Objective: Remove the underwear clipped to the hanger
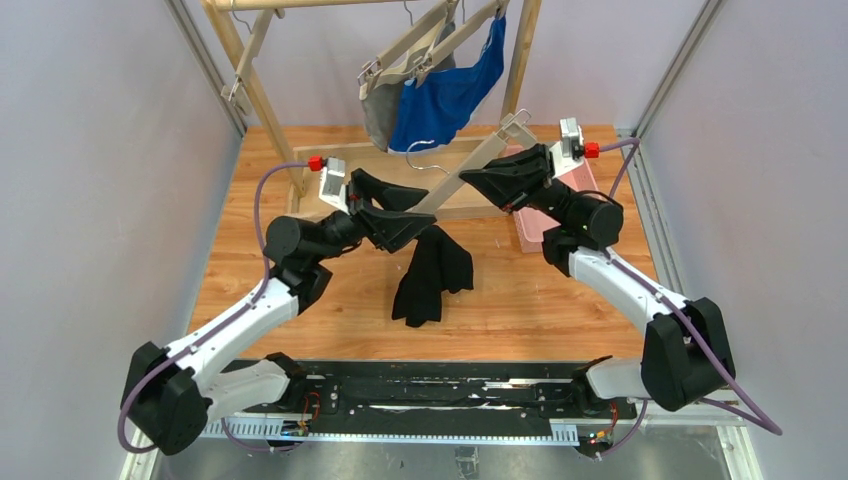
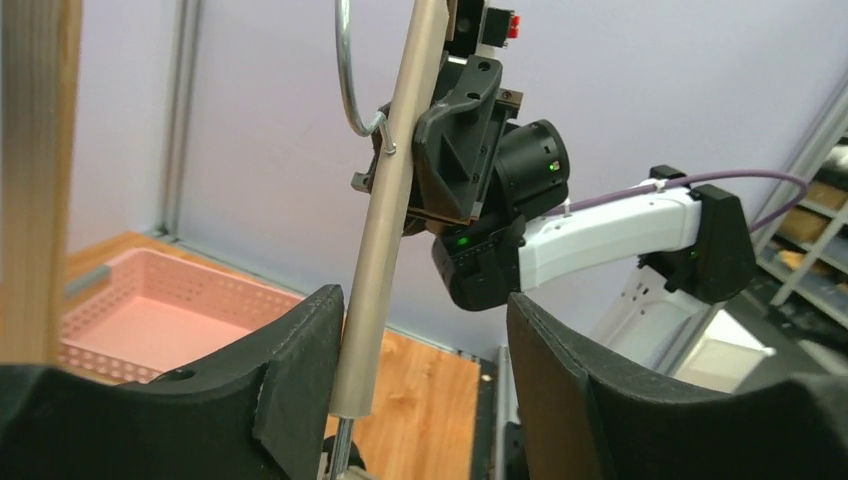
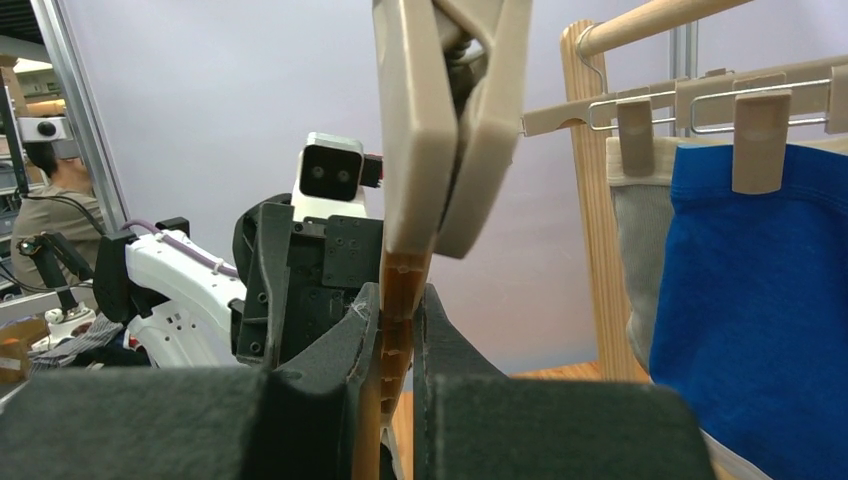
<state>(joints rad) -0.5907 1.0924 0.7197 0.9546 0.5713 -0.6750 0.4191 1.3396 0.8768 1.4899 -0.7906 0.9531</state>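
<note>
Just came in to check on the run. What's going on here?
Both arms have a hanger between them, off the rack and over the table. The right gripper is shut on the bar near the hook; the left gripper stands open around the bar. Black briefs sit just below the left gripper; whether a clip holds them is unclear. Grey briefs and blue briefs are clipped to hangers on the rack.

Far edge of the table [image 1: 330, 290]: rack [image 1: 255, 90], with two clipped briefs [image 1: 440, 100] hanging from it side by side, right of centre. In front of them a hanger [image 1: 470, 165] slants between the left gripper [image 1: 415, 210], at its lower end, and the right gripper [image 1: 480, 178], higher up. Just below the lower end is the black brief [image 1: 432, 275], whether held by a clip or not is unclear. On the table's right, under the right arm, sits the basket [image 1: 530, 232].
</note>
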